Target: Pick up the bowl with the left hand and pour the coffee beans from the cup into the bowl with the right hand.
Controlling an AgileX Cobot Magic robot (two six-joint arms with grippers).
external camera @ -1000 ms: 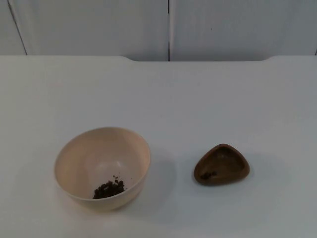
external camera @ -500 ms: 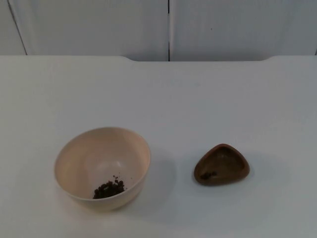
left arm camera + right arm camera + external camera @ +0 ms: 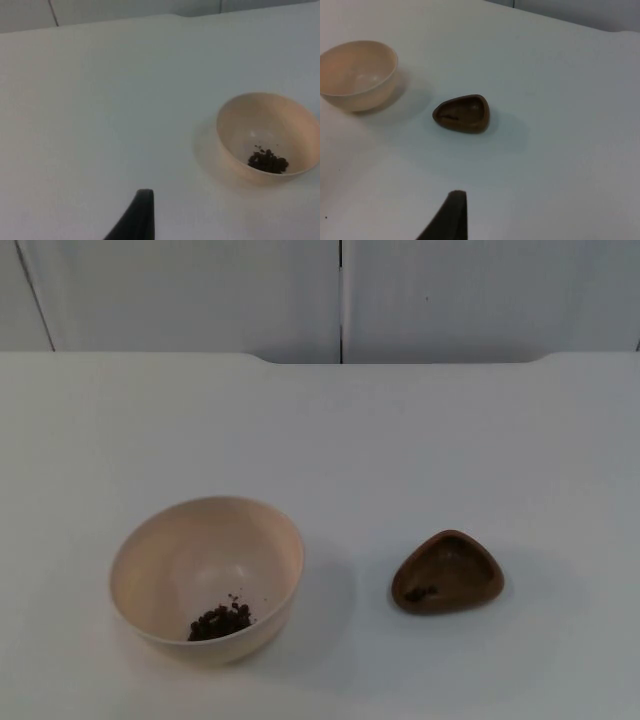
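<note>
Nearest, upright on the white table point(image 3: 400, 430): a smooth, matte cream bowl point(image 3: 207, 578), round and deep, with a small dark heap of coffee beans point(image 3: 220, 621) against its inner wall, and well apart to its right a glossy brown cup point(image 3: 446, 572) of rounded-triangle shape, a few beans inside. Farther back, bare tabletop up to the grey partition wall point(image 3: 340, 295). Left gripper point(image 3: 140, 215) above the table near the bowl, right gripper point(image 3: 451, 212) near the cup, each one black fingertip, touching nothing; spread or pressed together, cannot tell.

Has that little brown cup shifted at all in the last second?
No. The brown cup sits at the same spot on the white table, still equally far from the cream bowl beside it.
</note>
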